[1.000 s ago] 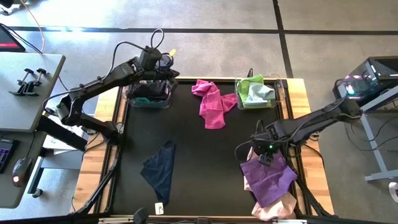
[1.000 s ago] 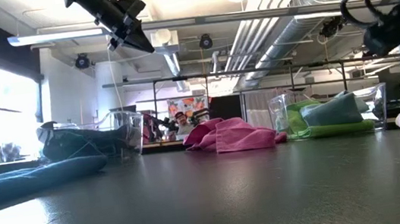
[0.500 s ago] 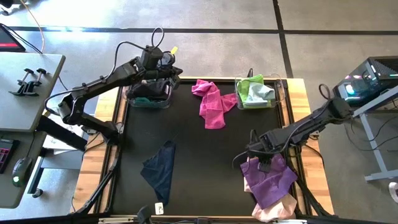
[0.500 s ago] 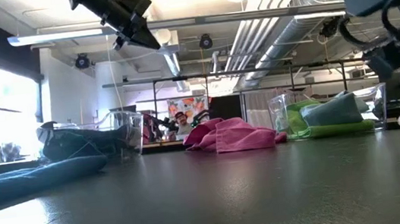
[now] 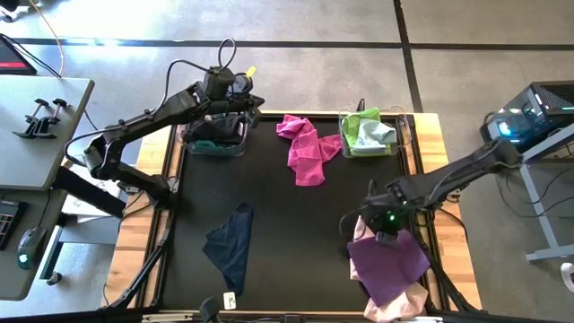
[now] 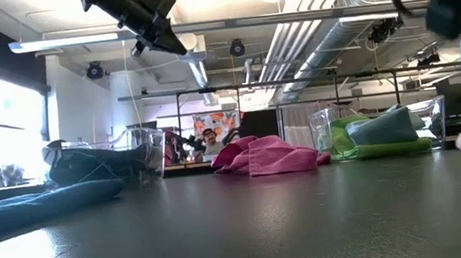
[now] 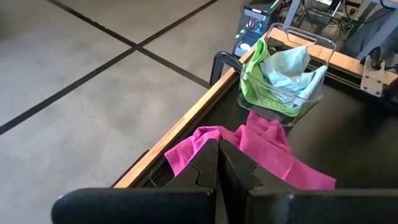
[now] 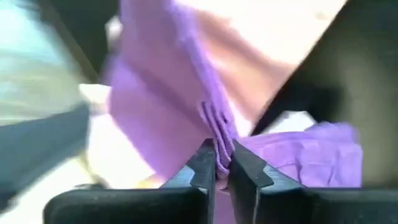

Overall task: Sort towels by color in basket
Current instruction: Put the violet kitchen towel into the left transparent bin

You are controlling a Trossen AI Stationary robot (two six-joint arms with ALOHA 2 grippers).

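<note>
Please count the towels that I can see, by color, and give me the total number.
Magenta towel: 1
Navy towel: 1
Purple towel, pinched in the right gripper: 1
Pale pink towel: 1
Lime towel: 1
Mint towel: 1
Dark towels in the left basket: cannot count
Total clearly seen: 6

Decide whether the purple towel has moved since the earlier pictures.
Yes. The purple towel, pinched in the right gripper, has been lifted and shifted, uncovering more of the pale pink towel beside the table's right edge.
</note>
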